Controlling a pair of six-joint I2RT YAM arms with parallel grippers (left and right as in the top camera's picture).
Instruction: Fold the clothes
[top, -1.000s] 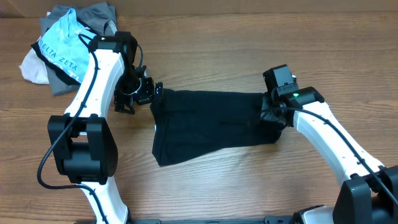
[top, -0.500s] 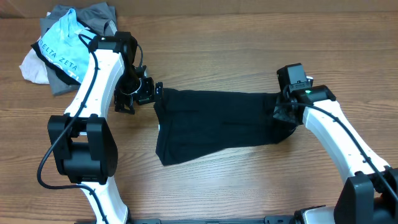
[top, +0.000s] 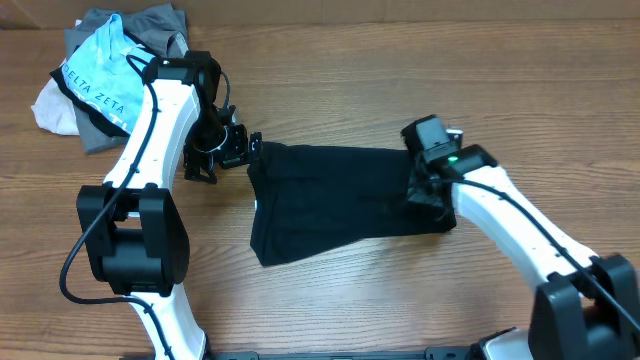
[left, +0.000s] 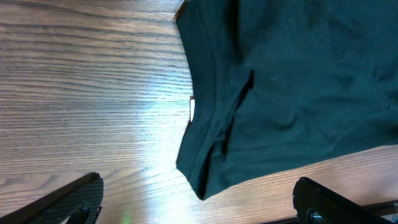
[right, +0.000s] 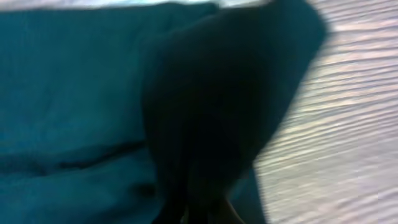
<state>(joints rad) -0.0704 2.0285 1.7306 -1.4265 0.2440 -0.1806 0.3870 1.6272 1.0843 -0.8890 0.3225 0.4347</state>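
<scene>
The black T-shirt (top: 340, 200) lies as a wide strip across the middle of the table. My left gripper (top: 235, 150) is open at its left end, with the fingers spread either side of a shirt corner in the left wrist view (left: 199, 211). The shirt (left: 298, 93) there shows a hem and a small white label (left: 191, 109). My right gripper (top: 428, 190) is shut on the shirt's right end and holds it lifted over the strip. In the right wrist view the raised cloth (right: 224, 106) hides the fingers (right: 205, 205).
A pile of other clothes sits at the back left: a light blue lettered shirt (top: 95, 75), grey garments (top: 150, 25) and a white one (top: 50, 105). Bare wooden table (top: 400, 80) surrounds the black shirt.
My right gripper pulled the shirt's right end to the right, then carried it back left over the strip. The left arm has not moved.
</scene>
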